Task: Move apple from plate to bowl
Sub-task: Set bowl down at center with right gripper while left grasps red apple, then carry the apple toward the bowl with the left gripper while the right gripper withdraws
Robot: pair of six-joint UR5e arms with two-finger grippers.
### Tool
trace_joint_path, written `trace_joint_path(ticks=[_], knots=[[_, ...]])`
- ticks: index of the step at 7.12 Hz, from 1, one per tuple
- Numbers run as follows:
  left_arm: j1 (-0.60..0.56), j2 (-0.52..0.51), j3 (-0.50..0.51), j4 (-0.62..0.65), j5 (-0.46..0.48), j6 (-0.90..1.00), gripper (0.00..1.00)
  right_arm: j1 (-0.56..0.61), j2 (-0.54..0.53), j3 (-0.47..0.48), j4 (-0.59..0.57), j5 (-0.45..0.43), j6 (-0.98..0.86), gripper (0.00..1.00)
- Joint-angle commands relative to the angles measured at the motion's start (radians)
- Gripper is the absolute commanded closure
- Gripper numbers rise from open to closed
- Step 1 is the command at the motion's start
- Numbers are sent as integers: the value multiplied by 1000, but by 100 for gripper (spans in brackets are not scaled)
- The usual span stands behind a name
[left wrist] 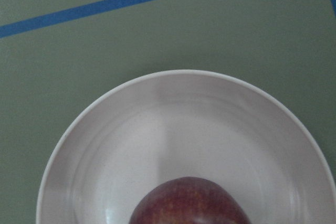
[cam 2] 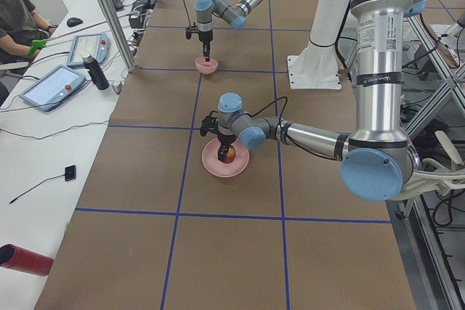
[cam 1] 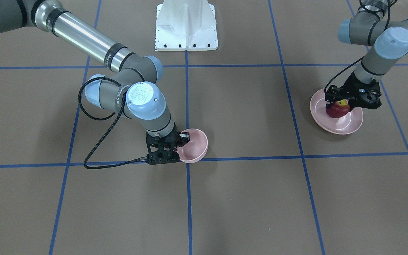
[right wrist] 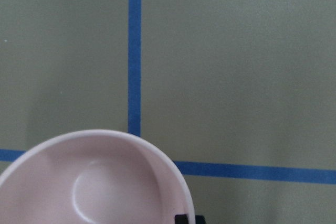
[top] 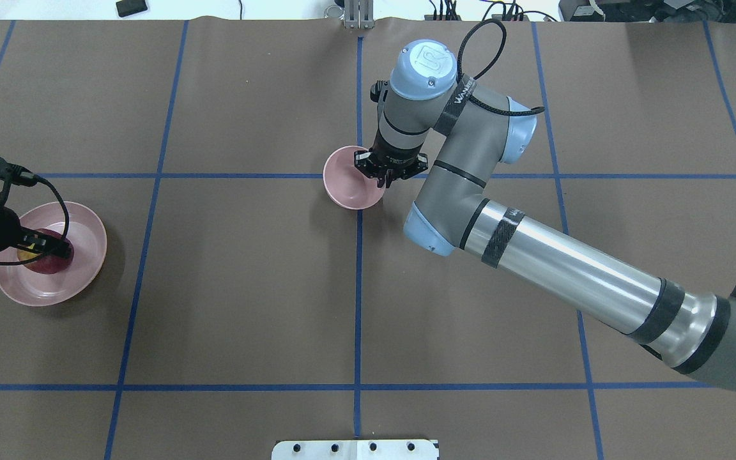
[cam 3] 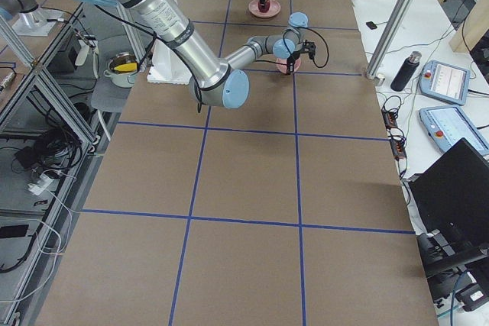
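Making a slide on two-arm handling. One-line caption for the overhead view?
Left gripper at the apple on the plate; right gripper at the rim of the bowl.

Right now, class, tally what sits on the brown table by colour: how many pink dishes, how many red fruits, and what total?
Pink dishes: 2, the plate and the bowl
Red fruit: 1, the apple, lying on the plate
Total: 3
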Motion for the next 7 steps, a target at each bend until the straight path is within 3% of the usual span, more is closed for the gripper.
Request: trace_joint_path(ticks=[1,3,4,6,7], knots=[[-1,-4,-16,8,-6,-1,100,78,-8,97,-48,127,7,0],[-1,-42,-47,21,-33,-68,100,140,-148,270,-60,203,-2,0],[0,-121,-85,116,-52,-128,100,184,-260,366,-60,237,-16,0],[12,-407,-143,470,-47,-214,100,264,-403,425,-58,265,-194,0],[105,-555,-110,564,-32,-310,100,289,-452,422,-55,265,-283,0]])
